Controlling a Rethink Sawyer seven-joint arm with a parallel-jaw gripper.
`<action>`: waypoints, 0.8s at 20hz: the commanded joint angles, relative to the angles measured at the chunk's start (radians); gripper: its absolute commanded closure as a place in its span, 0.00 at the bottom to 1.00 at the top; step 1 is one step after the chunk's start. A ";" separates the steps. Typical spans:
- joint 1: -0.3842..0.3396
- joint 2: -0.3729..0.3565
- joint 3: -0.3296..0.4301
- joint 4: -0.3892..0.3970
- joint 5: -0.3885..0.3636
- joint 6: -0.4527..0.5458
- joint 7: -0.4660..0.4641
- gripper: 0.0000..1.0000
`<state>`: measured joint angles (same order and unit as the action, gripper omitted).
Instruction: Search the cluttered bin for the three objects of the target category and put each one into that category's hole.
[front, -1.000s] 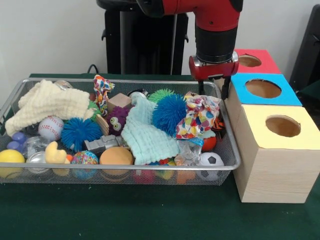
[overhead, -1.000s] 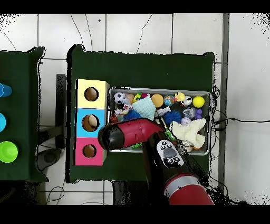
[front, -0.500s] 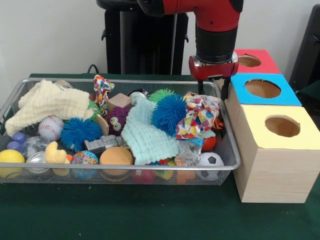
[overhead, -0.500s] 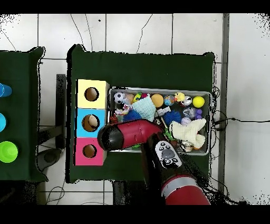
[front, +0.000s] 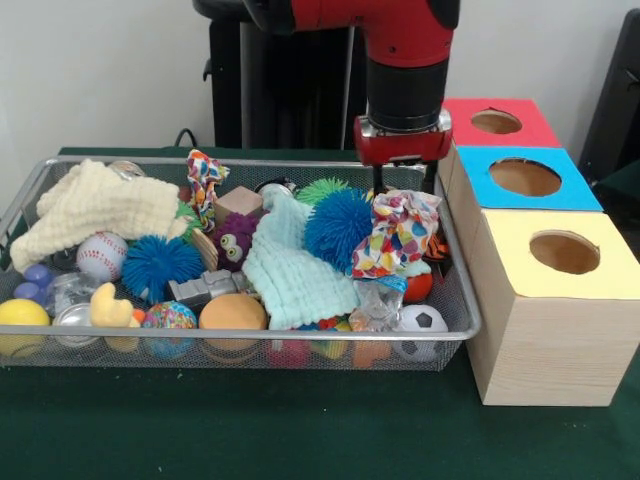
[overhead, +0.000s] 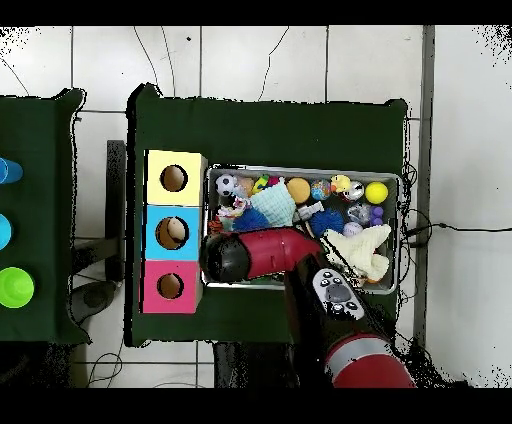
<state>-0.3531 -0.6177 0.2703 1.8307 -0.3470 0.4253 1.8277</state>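
A wire bin (front: 455, 300) holds mixed toys and cloths. At its right end lie a patterned cloth (front: 400, 232), a blue spiky ball (front: 338, 226) and a mint cloth (front: 290, 265). A cream cloth (front: 95, 205), a baseball (front: 101, 255) and another blue spiky ball (front: 160, 262) sit to the left. My gripper (front: 404, 190) hangs open and empty over the bin's back right corner, just above the patterned cloth. In the overhead view the arm (overhead: 250, 255) hides the gripper.
Three wooden boxes with round holes line the bin's right side: red (front: 460, 112) at the back, blue (front: 480, 170) in the middle, yellow (front: 545, 320) in front. The same boxes, yellow (overhead: 155, 165), blue (overhead: 152, 215) and red (overhead: 152, 270), stand left of the bin (overhead: 300, 168) overhead.
The arm has shifted left in the front view, away from the blue box and further over the bin's corner. The gripper stays open and nothing in the bin moved.
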 joint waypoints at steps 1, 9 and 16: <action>-0.109 0.078 0.002 -0.112 -0.052 0.057 -0.061 0.00; -0.191 0.126 0.027 -0.109 -0.065 0.006 -0.055 0.00; -0.284 0.177 0.064 -0.144 -0.108 -0.003 -0.123 0.00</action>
<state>-0.5705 -0.5154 0.2763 1.7938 -0.3717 0.4253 1.8277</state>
